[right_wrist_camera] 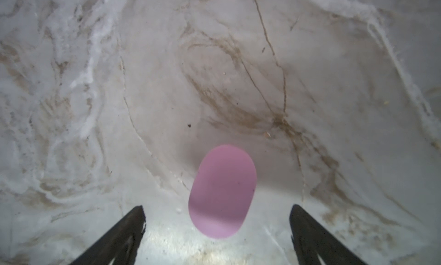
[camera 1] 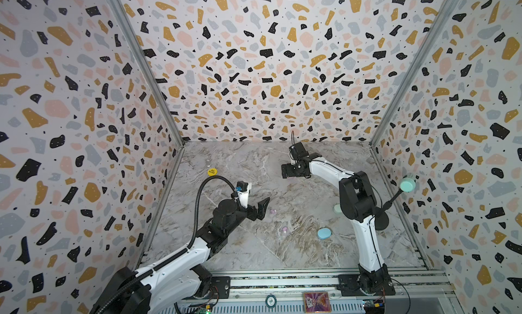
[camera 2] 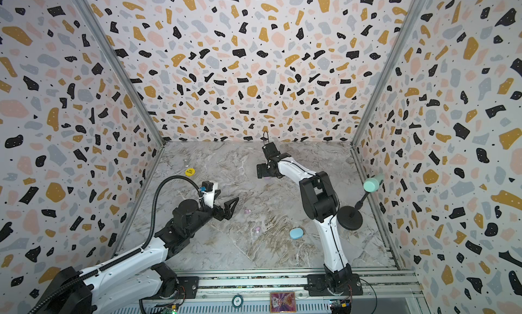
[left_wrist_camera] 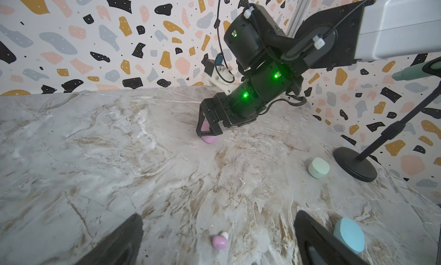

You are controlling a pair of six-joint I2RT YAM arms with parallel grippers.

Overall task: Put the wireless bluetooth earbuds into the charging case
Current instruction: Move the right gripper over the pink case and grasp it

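Note:
Two pink wireless bluetooth earbuds with white tips lie on the marble table, one (camera 1: 273, 211) just beyond my left gripper (camera 1: 261, 211) and one (camera 1: 284, 229) nearer the front. In the left wrist view an earbud (left_wrist_camera: 220, 240) lies on the table between the wide-open fingers. My right gripper (camera 1: 286, 172) points down at the far middle, over a pink oval charging case (right_wrist_camera: 223, 192) that lies closed and flat. Its fingers stand open on either side of the case end without touching it. The left wrist view shows that case (left_wrist_camera: 209, 139) under the right gripper (left_wrist_camera: 207, 130).
A blue oval case (camera 1: 324, 233) lies front right and a mint one (camera 1: 336, 209) sits beside the right arm. A black stand (camera 1: 380, 222) with a mint head (camera 1: 408, 184) is at the right wall. A yellow disc (camera 1: 211, 172) lies far left.

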